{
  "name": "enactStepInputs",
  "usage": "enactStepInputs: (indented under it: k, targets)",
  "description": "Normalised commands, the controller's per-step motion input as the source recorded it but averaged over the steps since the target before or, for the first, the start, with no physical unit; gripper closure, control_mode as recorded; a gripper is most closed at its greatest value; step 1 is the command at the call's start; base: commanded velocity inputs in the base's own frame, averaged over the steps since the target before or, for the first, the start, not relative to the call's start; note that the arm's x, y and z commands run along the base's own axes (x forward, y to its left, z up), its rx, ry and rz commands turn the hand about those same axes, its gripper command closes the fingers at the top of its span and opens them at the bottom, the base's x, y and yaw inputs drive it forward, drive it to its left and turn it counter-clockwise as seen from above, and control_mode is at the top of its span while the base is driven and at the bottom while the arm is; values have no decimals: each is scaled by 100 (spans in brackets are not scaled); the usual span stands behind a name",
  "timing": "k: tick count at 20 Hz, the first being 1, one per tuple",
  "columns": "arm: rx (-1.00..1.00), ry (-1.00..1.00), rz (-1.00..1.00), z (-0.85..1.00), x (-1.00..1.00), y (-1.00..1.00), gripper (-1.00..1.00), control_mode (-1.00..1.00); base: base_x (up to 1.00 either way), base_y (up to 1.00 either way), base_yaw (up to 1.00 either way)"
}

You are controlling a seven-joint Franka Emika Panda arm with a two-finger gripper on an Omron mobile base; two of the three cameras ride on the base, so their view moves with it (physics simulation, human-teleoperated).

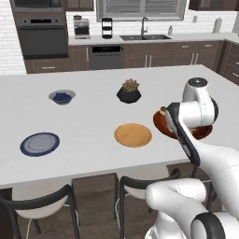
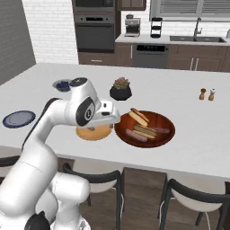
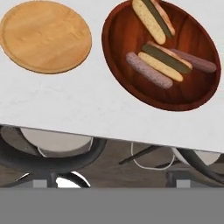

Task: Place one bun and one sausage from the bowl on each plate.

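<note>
The wide red-brown bowl (image 3: 118,65) holds two split buns (image 3: 148,19) (image 3: 164,61) and two sausages (image 3: 148,70) (image 3: 197,61). It sits near the counter's front edge, also seen in the base views (image 2: 164,121) (image 1: 161,125). The tan-orange plate (image 3: 46,35) (image 1: 133,135) lies bare just left of the bowl. Far to the left lies the grey-blue plate (image 1: 39,143) (image 2: 19,118), also bare. My gripper (image 2: 107,116) hovers above the counter's front edge, between the tan plate and the bowl. Its fingers are hidden, so I cannot tell how the jaws stand. Nothing shows in its grasp.
A small grey bowl of blue berries (image 1: 62,96) and a black plant pot (image 1: 129,92) stand farther back. Two small shakers (image 2: 207,94) stand at the right. Dark-framed chairs (image 3: 52,153) are tucked under the counter's front edge.
</note>
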Motion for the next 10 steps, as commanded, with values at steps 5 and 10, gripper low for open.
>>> enactStepInputs:
  k: [5,10]
  targets:
    - [5,-9,9,-47,66,-68,-100,-100,0,0,0]
    - [3,-9,9,-29,72,-31,-100,-100,0,0,0]
